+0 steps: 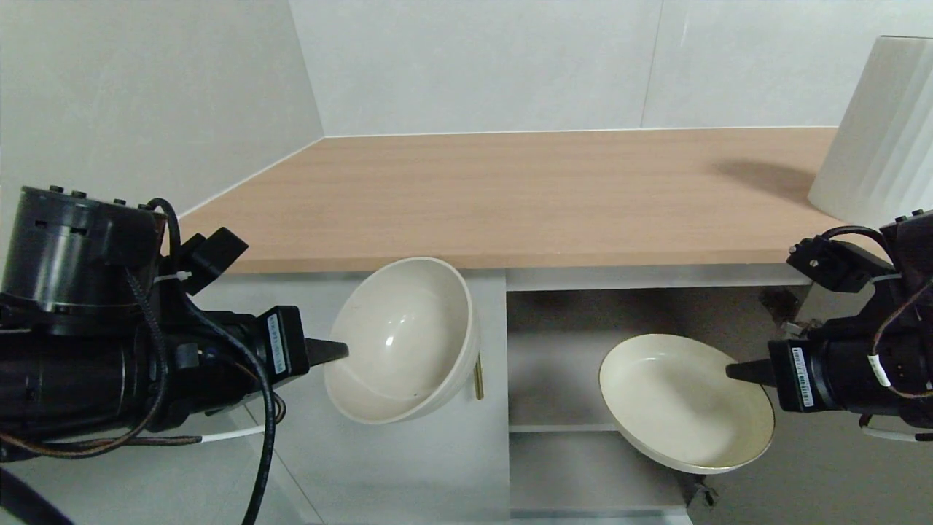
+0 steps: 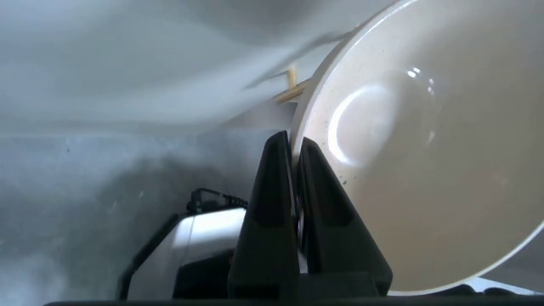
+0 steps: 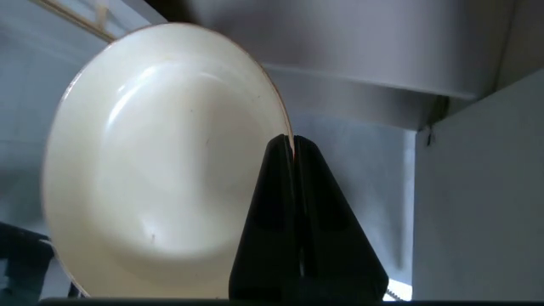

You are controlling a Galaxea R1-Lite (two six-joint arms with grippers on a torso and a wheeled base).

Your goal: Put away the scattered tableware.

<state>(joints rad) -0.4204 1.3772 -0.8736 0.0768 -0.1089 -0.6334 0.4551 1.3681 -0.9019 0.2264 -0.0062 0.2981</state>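
- The left pincer [image 1: 341,351] is clenching the bowl [image 1: 401,339] by its rim, before the cabinet's [image 1: 656,277] closed door [image 1: 379,467].
- The right pincer [image 1: 730,370] is gripping the plate [image 1: 678,397], facing the cabinet's open shelf [image 1: 554,429]; this arm is nearer.

I see a wooden counter [image 1: 554,197] running into a corner of pale walls [image 1: 474,65]. At its right end stands a white ribbed lampshade [image 1: 885,131], casting a shadow on the wood. Below the counter, a grey cabinet door [image 1: 408,467] with a small brass handle [image 1: 479,378] sits shut beside an open compartment with one shelf [image 1: 554,429].
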